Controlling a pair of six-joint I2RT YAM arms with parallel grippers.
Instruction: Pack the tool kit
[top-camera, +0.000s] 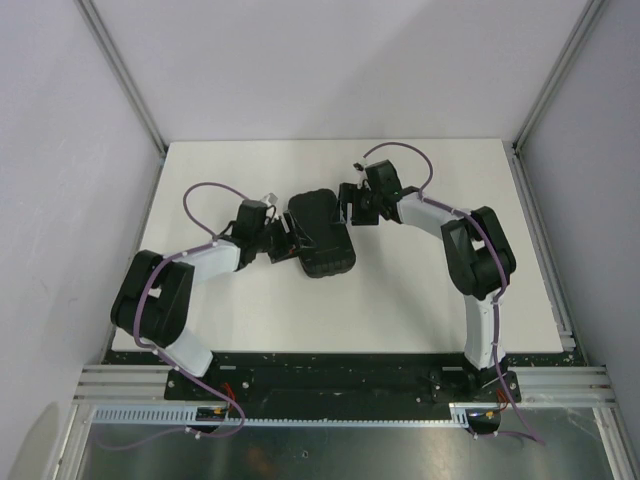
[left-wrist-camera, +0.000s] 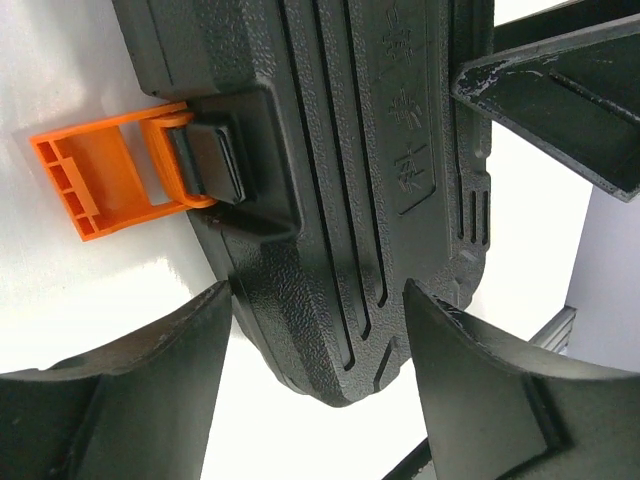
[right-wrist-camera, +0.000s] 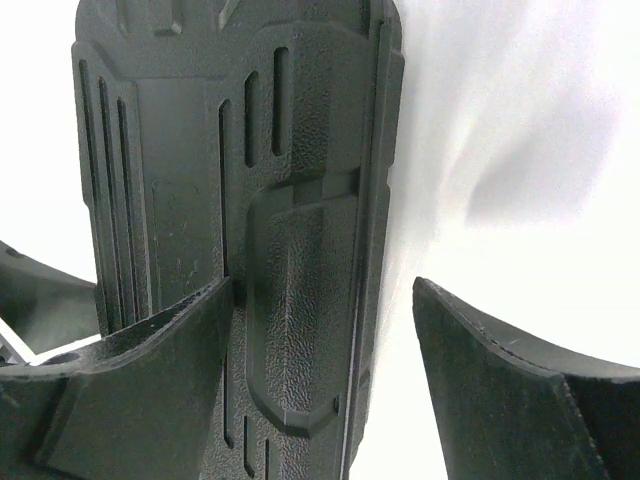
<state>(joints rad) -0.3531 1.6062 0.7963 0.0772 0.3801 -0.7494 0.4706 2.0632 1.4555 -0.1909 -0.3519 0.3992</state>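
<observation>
The tool kit (top-camera: 322, 232) lies shut on the white table, a black ribbed case running from far left to near right. Its orange latch (left-wrist-camera: 100, 180) hangs flipped out, unfastened, on the case's side. My left gripper (top-camera: 283, 243) sits at the case's left side. In the left wrist view the left gripper (left-wrist-camera: 318, 290) is open, its fingers straddling a rounded end of the case (left-wrist-camera: 330, 200). My right gripper (top-camera: 348, 205) is at the far right end. It (right-wrist-camera: 320, 285) is open: one finger lies over the lid (right-wrist-camera: 240, 150), the other over bare table. No loose tools show.
The white table (top-camera: 200, 320) is bounded by pale walls and aluminium frame rails (top-camera: 540, 230) on both sides. A finger (left-wrist-camera: 560, 90) of the right gripper shows beyond the case in the left wrist view. Purple cables loop over both arms.
</observation>
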